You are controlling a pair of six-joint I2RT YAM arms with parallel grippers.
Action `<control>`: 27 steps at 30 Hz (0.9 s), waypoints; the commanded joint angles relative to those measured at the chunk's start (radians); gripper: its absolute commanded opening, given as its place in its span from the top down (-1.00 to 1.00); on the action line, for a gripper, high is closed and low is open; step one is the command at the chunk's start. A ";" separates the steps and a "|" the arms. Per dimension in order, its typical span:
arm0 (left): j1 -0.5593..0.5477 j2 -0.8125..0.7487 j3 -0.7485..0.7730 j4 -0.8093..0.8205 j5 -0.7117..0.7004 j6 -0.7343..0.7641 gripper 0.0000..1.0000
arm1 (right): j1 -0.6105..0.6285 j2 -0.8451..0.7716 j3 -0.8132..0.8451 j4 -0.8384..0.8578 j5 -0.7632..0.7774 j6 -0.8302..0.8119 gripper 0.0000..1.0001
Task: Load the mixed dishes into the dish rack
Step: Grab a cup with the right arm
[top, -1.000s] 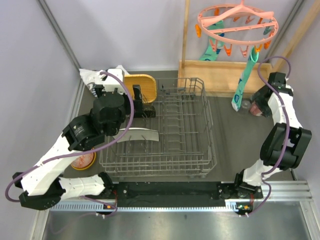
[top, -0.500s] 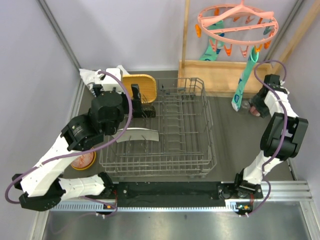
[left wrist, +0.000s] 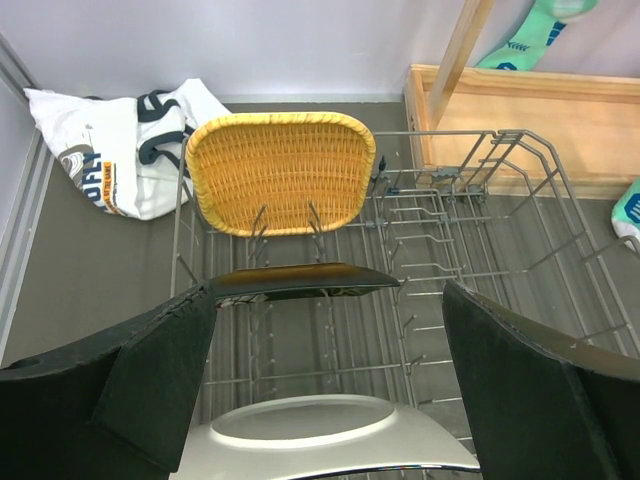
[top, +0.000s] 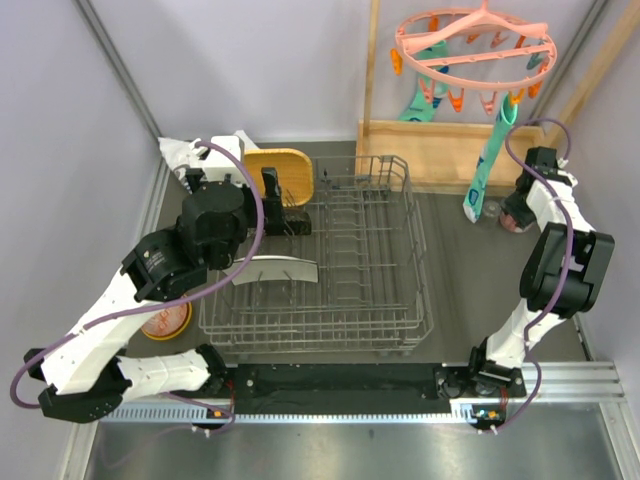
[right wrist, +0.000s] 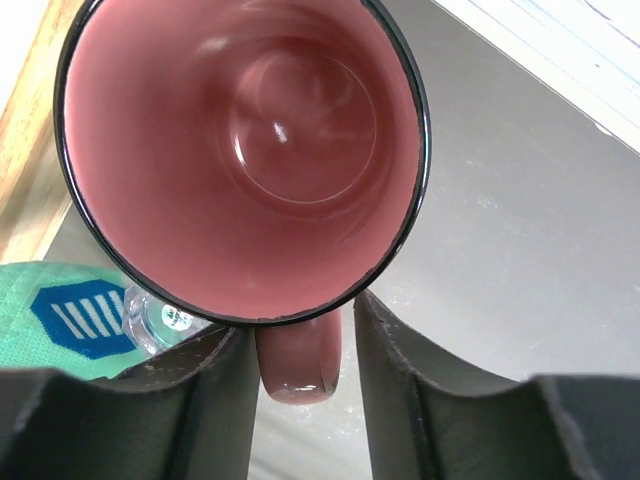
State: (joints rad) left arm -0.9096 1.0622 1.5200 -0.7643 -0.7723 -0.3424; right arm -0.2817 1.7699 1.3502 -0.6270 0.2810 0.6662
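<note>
Rack (top: 400, 300) holds yellow plate (left wrist: 280, 170), black plate (left wrist: 300, 281) and pale plate (left wrist: 320, 435) at its left; left end effector (left wrist: 325, 330) spread above them. Cup (right wrist: 240, 150) on tabletop (top: 470, 280) right of rack, right end effector (right wrist: 300, 340) straddling handle (right wrist: 298, 375), clamping indeterminate. Bowl (top: 165, 322) left of rack unloaded.

pink cup (right wrist: 240, 150), yellow woven plate (left wrist: 280, 172), grey wire rack (top: 416, 255)
</note>
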 commanded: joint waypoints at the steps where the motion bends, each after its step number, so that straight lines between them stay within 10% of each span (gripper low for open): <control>1: 0.006 -0.019 0.022 0.008 0.016 -0.013 -0.97 | 0.004 -0.047 0.012 0.029 0.030 0.006 0.23; 16: 0.006 -0.028 0.012 -0.007 0.022 -0.029 -0.97 | 0.004 -0.078 -0.037 0.038 0.024 -0.016 0.65; 19: 0.006 -0.028 0.008 -0.009 0.024 -0.029 -0.97 | 0.004 -0.084 -0.039 0.039 0.015 -0.022 1.00; 27: 0.006 -0.041 0.005 -0.009 0.025 -0.029 -0.97 | 0.004 -0.159 -0.066 0.027 0.049 -0.036 1.00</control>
State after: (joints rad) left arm -0.9081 1.0470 1.5200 -0.7853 -0.7479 -0.3653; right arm -0.2817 1.7218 1.2934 -0.5983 0.2859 0.6445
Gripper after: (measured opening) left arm 0.987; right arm 0.246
